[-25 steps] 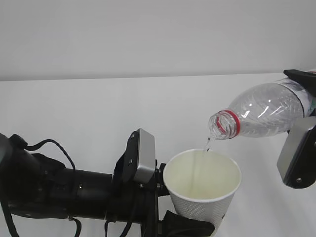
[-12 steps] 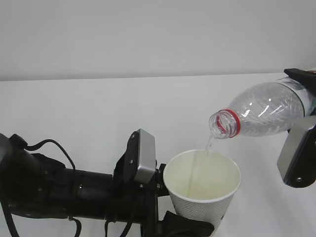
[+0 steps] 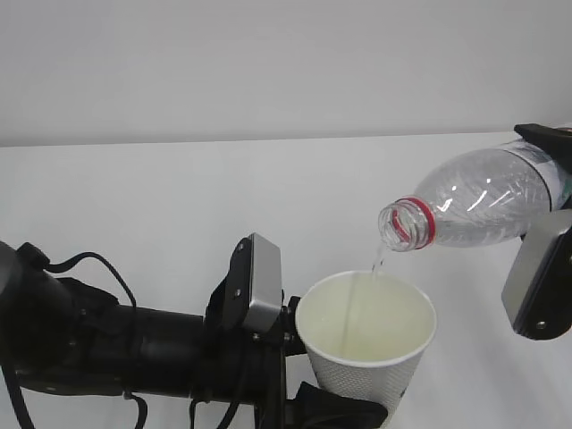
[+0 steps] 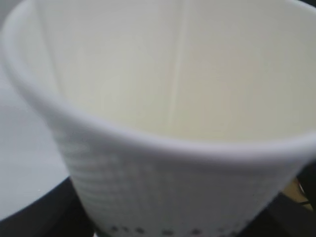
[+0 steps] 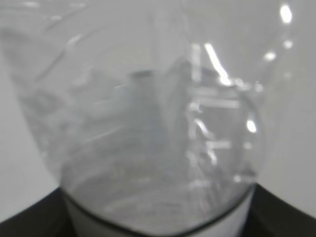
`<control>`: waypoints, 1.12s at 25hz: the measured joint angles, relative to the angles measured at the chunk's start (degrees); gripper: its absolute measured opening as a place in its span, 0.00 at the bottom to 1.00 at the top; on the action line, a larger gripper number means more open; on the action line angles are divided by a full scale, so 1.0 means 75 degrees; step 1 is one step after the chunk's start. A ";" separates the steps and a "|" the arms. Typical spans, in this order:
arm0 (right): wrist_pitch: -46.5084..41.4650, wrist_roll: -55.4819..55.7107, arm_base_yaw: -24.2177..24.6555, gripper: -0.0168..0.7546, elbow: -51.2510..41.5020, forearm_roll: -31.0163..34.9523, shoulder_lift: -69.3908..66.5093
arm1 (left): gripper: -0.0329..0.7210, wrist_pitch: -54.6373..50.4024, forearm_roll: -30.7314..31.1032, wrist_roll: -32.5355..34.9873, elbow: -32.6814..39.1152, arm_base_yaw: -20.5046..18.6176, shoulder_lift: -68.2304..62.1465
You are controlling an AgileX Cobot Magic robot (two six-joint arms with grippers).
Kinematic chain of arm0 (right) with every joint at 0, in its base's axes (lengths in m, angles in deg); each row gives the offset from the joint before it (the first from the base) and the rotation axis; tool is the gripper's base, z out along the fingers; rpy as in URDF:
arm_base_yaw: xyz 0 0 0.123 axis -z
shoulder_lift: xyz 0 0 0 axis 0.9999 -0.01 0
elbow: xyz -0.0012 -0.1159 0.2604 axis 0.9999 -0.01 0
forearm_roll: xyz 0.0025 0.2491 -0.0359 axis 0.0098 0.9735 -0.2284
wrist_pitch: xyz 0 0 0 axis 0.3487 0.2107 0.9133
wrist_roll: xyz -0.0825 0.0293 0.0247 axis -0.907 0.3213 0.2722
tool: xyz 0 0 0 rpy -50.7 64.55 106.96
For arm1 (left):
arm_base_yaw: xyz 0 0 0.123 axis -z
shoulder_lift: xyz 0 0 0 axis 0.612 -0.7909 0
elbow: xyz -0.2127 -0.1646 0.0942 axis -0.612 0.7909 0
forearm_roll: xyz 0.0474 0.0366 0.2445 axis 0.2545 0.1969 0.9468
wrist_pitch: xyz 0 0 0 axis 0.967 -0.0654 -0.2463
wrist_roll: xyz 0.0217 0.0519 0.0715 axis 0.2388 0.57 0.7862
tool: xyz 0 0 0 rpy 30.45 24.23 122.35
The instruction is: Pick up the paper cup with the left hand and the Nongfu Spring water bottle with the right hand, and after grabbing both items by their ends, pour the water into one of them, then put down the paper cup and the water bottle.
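Nothing moved, water bottle (image 3: pixel 474 207) still pouring water (image 3: pixel 376 259) into paper cup (image 3: pixel 366 344)

Bright, even, shadowless light; both wrist views blurred; glare on the bottle (image 3: pixel 483 201).

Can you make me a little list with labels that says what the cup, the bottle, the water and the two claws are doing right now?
cup: white paper cup, upright, mouth open, below the bottle's mouth
bottle: clear water bottle, tipped nearly sideways, cap off, red neck ring
water: thin stream of water falling from bottle into cup
left claw: left claw shut on the cup low down
right claw: right claw shut on the bottle's back end
background: plain white table
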 joint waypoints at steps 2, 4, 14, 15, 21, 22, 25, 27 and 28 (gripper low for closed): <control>0.0000 -0.0003 0.0000 0.62 0.0000 0.0000 0.0000 | 0.72 0.0000 0.0000 0.0000 0.0000 0.0000 0.0000; 0.0000 -0.0016 0.0000 0.62 0.0000 0.0000 0.0000 | 0.72 0.0000 0.0000 0.0000 0.0000 0.0000 0.0000; 0.0000 -0.0033 0.0000 0.62 0.0000 0.0012 0.0000 | 0.72 -0.0010 0.0000 0.0000 0.0000 0.0000 0.0000; 0.0000 -0.0033 0.0000 0.62 0.0000 0.0012 0.0000 | 0.72 -0.0010 0.0000 0.0000 0.0000 0.0000 0.0000; 0.0005 -0.0033 0.0000 0.62 0.0000 0.0031 0.0000 | 0.72 -0.0010 0.0000 0.0000 0.0000 0.0000 0.0000; 0.0005 -0.0033 0.0000 0.62 0.0000 0.0029 0.0000 | 0.72 -0.0010 0.0000 0.0000 0.0000 0.0000 0.0000; 0.0005 -0.0033 0.0000 0.62 0.0000 0.0029 0.0000 | 0.72 -0.0010 0.0000 0.0000 0.0000 0.0000 0.0000; 0.0005 -0.0033 0.0000 0.62 0.0000 0.0029 0.0000 | 0.72 -0.0010 0.0000 0.0000 0.0000 0.0000 0.0000; 0.0005 -0.0033 0.0000 0.62 0.0000 0.0029 0.0000 | 0.72 -0.0010 0.0000 0.0000 0.0000 0.0000 0.0000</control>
